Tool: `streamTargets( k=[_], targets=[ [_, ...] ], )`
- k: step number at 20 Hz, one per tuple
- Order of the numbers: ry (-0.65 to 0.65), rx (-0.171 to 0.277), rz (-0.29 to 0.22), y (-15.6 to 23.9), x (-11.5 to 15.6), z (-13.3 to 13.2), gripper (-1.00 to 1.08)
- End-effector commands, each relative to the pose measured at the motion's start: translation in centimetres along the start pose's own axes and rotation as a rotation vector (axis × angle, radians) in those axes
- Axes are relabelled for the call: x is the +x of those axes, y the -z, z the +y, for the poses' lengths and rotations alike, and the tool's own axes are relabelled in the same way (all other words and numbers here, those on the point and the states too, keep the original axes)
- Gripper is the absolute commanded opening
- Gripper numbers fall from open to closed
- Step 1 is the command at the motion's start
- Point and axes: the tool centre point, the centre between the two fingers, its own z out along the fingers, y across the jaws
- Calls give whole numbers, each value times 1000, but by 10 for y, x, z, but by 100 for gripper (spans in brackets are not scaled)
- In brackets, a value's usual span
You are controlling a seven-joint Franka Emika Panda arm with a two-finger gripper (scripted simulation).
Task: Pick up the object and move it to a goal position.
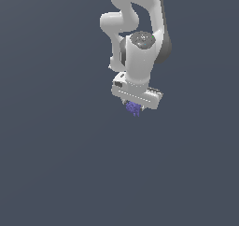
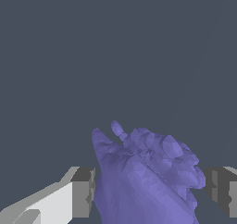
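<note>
The object (image 1: 134,109) is a small purple-blue, lumpy thing that sits directly under the white hand of my gripper (image 1: 135,105) in the exterior view. In the wrist view the object (image 2: 148,172) fills the space between the two fingers of the gripper (image 2: 150,193). One grey finger pad (image 2: 84,193) presses on one of its sides, and the other finger (image 2: 222,190) meets the opposite side. The gripper is shut on the object. The fingers are mostly hidden behind the hand and the object in the exterior view.
A uniform dark grey-blue surface (image 1: 56,164) fills both views. The white arm (image 1: 135,29) rises from the gripper toward the top of the exterior view.
</note>
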Motion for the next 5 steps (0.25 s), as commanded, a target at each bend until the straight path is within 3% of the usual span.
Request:
streamTargets(
  k=[1,5],
  targets=[
    [-1,0,-1,7,-2,-8,-100],
    [-1,0,-2,10,-2,-12,-100]
  ],
)
